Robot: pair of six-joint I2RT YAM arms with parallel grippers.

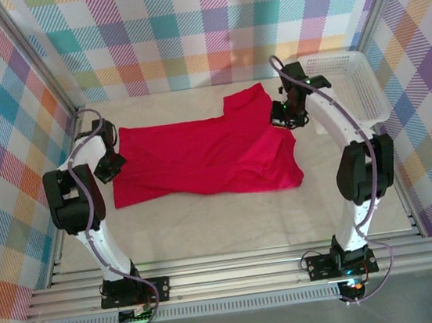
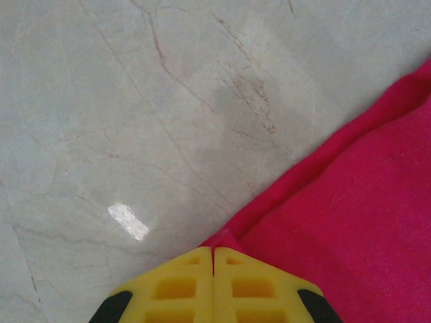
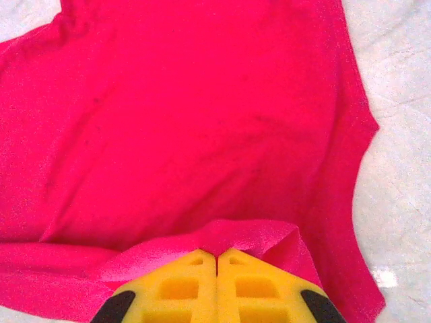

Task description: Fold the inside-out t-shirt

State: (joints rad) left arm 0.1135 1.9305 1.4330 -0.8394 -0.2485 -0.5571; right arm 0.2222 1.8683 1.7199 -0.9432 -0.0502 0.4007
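**A:** How does the shirt look from above?

**B:** The t-shirt is plain bright red. It lies spread on the table just left of the basket, with its long side running across. The end nearest the basket is rumpled: one flap angles toward the back, and another layer laps over the front corner.

**A:** What else is around it?

**B:** The basket is white mesh and sits at the back right, by the plaid walls. The right gripper is down between the basket and the shirt, at the shirt's nearer edge. The left gripper is at the edge farthest from the basket. From up here I cannot tell how the fingers stand.

**A:** And the left wrist view?

**B:** The t-shirt takes the lower right, and its hemmed edge runs diagonally down to a corner. The table is pale and veined, with a small glare patch. The left gripper has its yellow jaws pressed together with no gap. The shirt's corner touches the tips, but I cannot tell whether any cloth is caught between them.

**A:** Right wrist?

**B:** The t-shirt shows smooth red cloth with soft creases, and bare table lies along its right side. The right gripper has its jaws together as well. A raised ridge of cloth bunches against the tips and partly laps over them. I cannot tell whether it is pinched.
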